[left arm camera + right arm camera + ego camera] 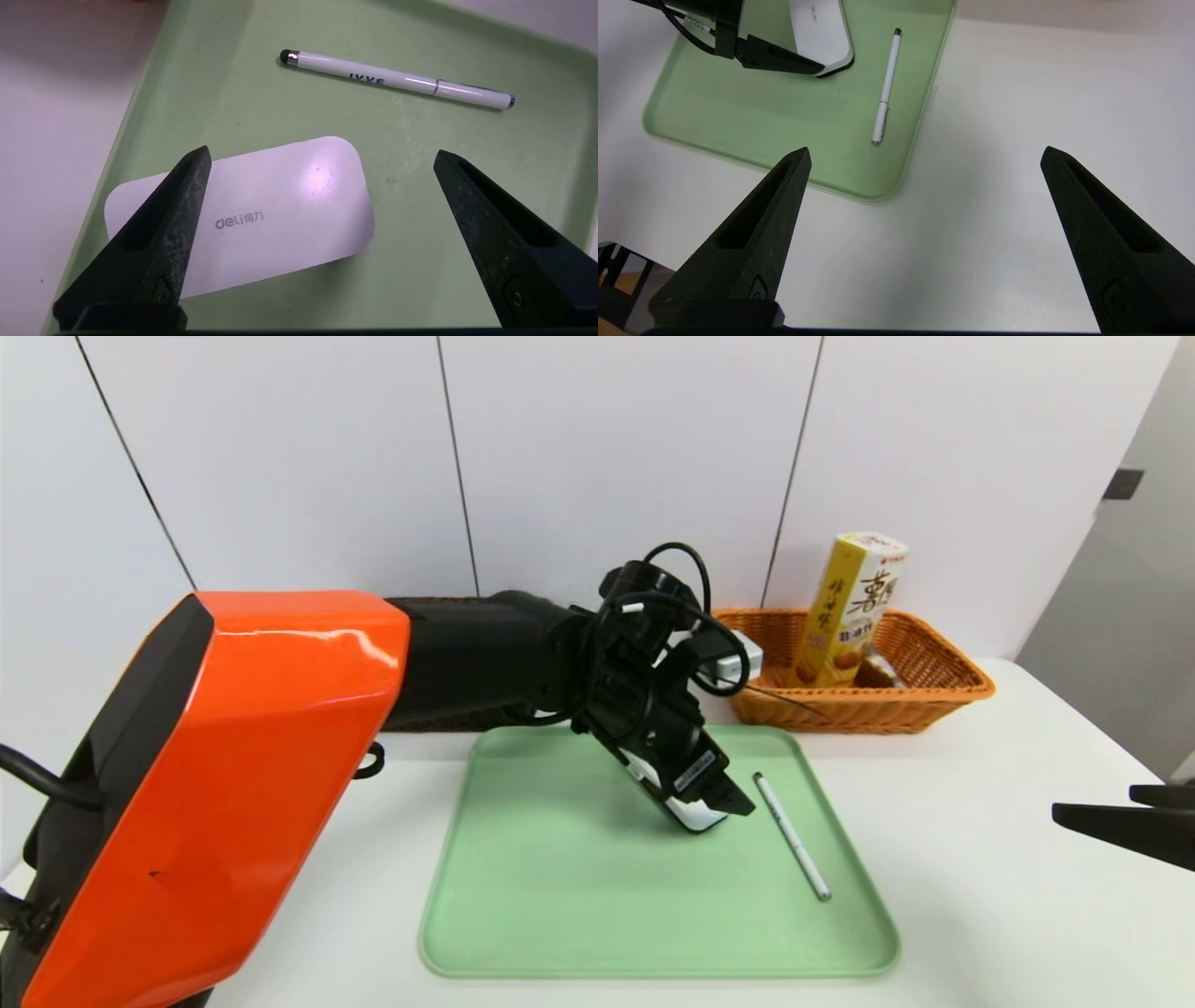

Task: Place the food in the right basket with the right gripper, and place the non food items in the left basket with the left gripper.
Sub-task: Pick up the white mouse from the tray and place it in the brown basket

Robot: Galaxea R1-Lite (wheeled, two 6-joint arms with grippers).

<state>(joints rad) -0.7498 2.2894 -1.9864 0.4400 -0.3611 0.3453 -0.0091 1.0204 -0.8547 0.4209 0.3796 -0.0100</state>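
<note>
hovering over the green tray (523,933), the left gripper (322,158) has its two fingers spread wide above one white deli case (280,210), which lies flat on the tray with nothing gripped. one white pen (792,835) lies on the tray just beside the case, apart from it. the right gripper (924,158) is parked over the white table (1017,116) at the right, its fingers also spread and holding nothing. one orange basket (934,695) behind the tray holds one upright yellow snack carton (850,611).
</note>
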